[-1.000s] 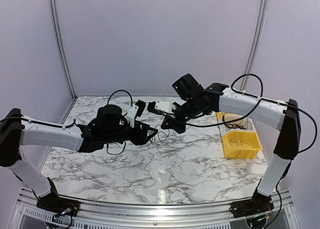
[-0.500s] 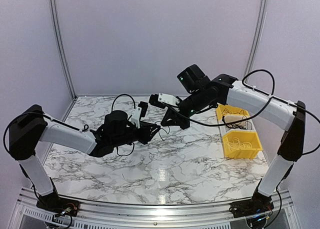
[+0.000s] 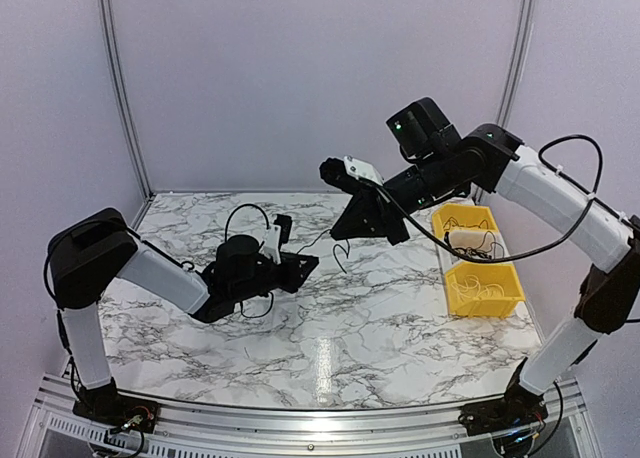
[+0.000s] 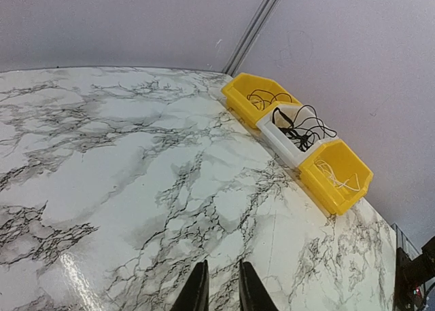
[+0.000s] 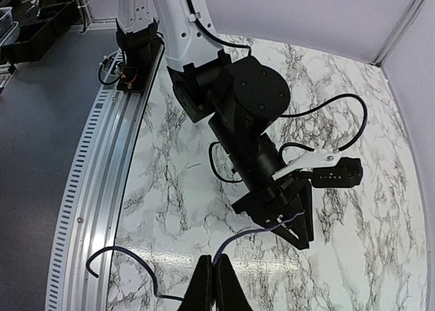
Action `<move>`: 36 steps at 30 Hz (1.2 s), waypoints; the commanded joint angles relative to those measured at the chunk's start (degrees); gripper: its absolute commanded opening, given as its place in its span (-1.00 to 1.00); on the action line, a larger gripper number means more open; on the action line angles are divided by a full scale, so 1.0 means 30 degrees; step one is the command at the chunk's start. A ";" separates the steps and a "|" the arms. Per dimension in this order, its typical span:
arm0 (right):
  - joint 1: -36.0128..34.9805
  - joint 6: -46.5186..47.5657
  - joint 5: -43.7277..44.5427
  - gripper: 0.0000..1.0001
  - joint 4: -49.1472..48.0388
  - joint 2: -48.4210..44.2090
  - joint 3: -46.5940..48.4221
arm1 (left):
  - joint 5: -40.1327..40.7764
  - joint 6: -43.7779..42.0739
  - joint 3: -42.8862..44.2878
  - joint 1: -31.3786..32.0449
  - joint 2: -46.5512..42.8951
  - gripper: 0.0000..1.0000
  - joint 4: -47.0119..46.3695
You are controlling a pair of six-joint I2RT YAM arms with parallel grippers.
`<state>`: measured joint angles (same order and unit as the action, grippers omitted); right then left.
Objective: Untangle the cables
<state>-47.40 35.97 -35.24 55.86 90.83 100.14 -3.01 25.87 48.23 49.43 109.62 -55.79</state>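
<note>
The right hand [image 5: 211, 265] is closed flat, and a thin dark cable [image 5: 246, 233] is pinched at its fingertips. It is held high above the worktop [image 3: 380, 328], to the left of the bins [image 3: 490, 308].

From that pinch one run of the cable arcs across to the tips of the left hand [image 5: 292, 224], which sits low over the worktop, further left of the bins. The other run trails off in a loose curve to a free end.

In the left wrist view the left hand's fingers are seen almost together, with a slim gap and no cable between them. Whether the cable is actually gripped there cannot be told.

The step in hand is judged to be the drawing-out of the cable between the two hands.

- **Grip first:** a hold at the left hand should be confirmed before any tension is applied. Otherwise the cable would probably just be lifted away.
- **The pull:** it is best made slowly, in a straight line away from the left hand, so that the slack is taken up without a jerk.
- **The tail:** the free end should be watched so that no fresh loop is drawn tight or wrapped round the fingers.
- **The bins:** more cables are seen lying in them, and the pull should be steered away from them.
</note>
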 commanded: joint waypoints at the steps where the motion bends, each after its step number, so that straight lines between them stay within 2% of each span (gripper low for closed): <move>1: 0.0140 0.0665 -0.1238 -1.00 0.0643 -0.0949 0.1408 | 0.0090 0.0498 -0.0724 -0.0601 0.0983 -0.70 -0.0881; 7: 0.2672 0.0690 -0.2869 -1.00 0.0775 -0.1306 0.3618 | 0.0278 0.0392 -0.1192 -0.0841 0.1576 -0.70 -0.0908; 16: 0.5102 0.0755 -0.1420 -1.00 0.0371 -0.1971 0.3847 | 0.0716 0.0749 -0.1901 -0.1033 0.1555 -0.82 -0.1199; 22: 0.7817 -0.0007 0.0553 -1.00 -0.1779 -0.2579 0.2540 | 0.0465 0.1089 -0.2247 -0.1071 0.1213 -0.75 -0.1310; 29: 1.2571 0.0078 0.0019 -1.00 -0.2932 -0.2025 0.0730 | 0.0355 0.1244 -0.2781 -0.1089 -0.0094 -0.64 -0.1355; 36: 1.6270 -0.0177 0.0812 -1.00 -0.4180 -0.0438 -0.0334 | -0.0004 0.1502 -0.3068 -0.1074 -0.0816 -0.59 -0.1340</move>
<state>-3.70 36.75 -34.41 47.22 86.76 99.55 -2.04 29.65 39.86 46.44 109.54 -58.24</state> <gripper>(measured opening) 0.007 0.200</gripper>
